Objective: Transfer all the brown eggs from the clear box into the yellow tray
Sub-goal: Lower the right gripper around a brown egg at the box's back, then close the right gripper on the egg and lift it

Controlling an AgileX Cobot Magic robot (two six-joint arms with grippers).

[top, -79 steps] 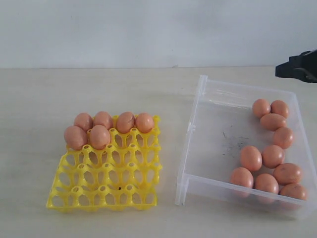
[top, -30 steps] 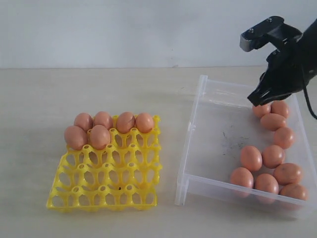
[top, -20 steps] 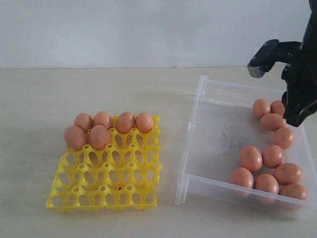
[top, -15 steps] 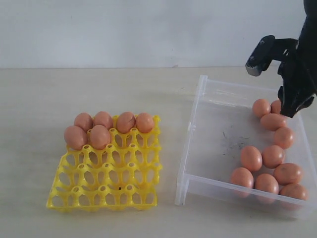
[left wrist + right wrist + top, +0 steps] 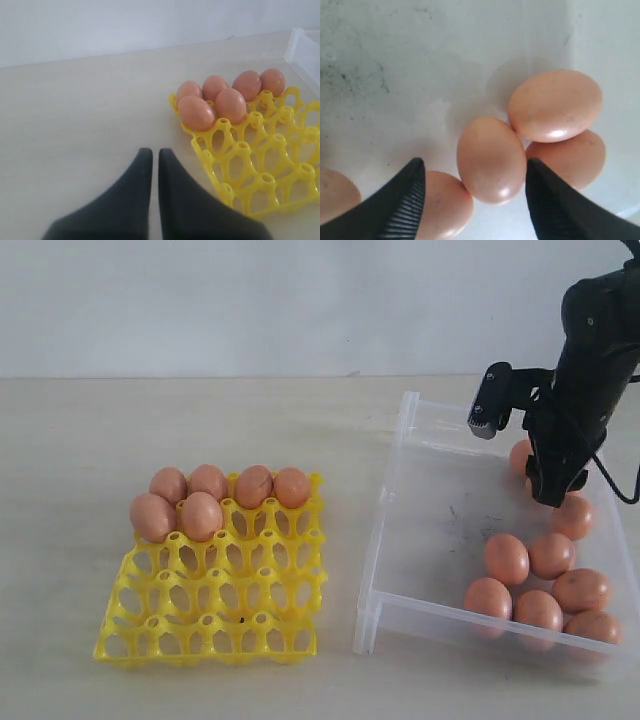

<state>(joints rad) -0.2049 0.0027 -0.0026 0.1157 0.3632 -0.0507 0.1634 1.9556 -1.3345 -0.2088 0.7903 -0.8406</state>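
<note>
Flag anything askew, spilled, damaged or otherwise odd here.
Little stands out. The clear box sits turned at an angle to the yellow tray, and dark scuff marks smudge its floor. None of the brown eggs look cracked, and none lie outside the box or tray.

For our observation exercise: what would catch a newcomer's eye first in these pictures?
The bright yellow tray on the left, six brown eggs in its far rows. On the right, the right gripper hangs open over one egg in the clear box, where more eggs crowd its right side.
</note>
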